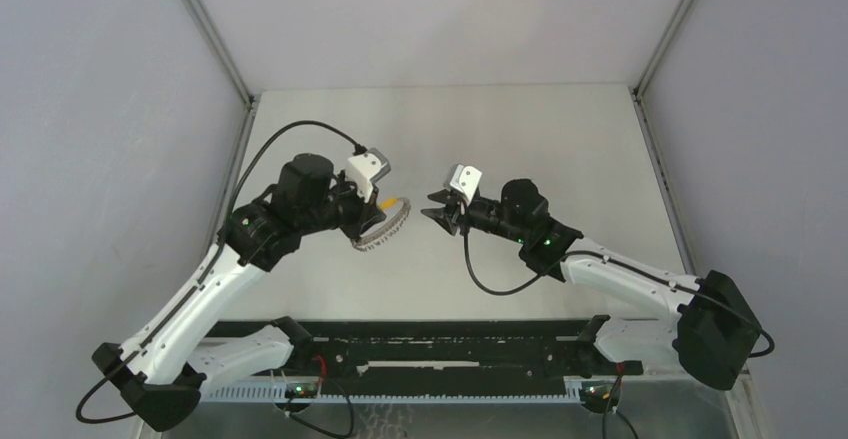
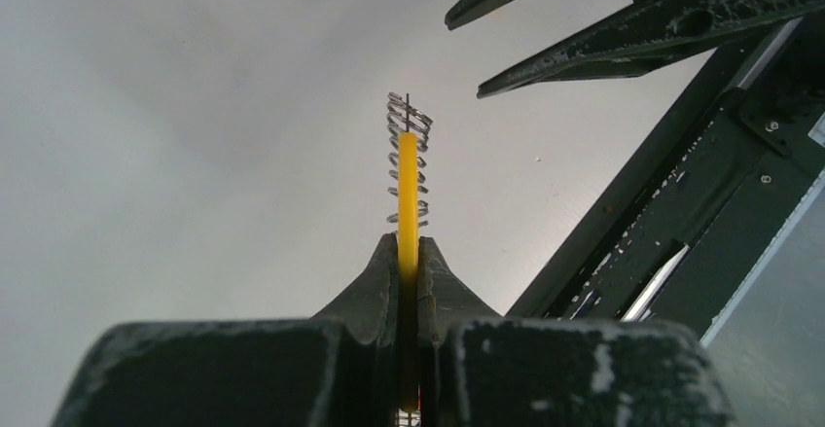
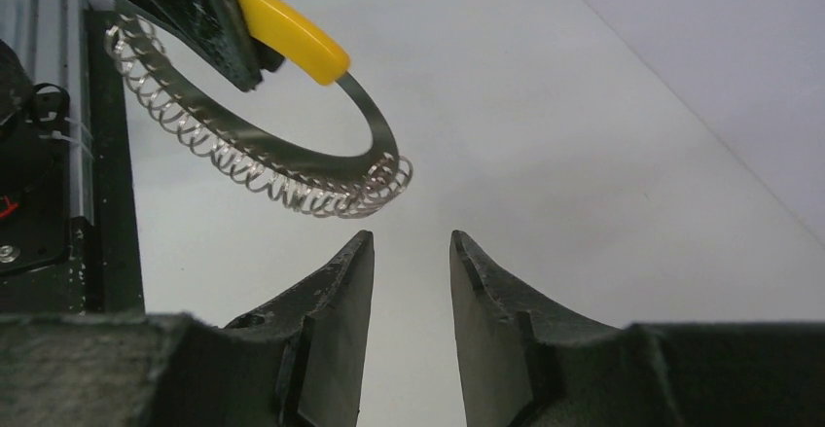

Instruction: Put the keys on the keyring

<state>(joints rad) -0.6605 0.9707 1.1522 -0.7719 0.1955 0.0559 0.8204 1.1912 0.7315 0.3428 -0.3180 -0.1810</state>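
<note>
- The desk is seen as a pale, plain surface beneath both arms.
- The left hand is closed tight on the keyring, which is held off the desk, between the two arms.
- The right hand is held open, with nothing between its parted jaws. It is pointed at the ring's rim, near it but apart.
- The ring is clamped at its yellow section and is seen edge-on from the left wrist.
- A wire coil is wound along the ring's grey band.
</note>
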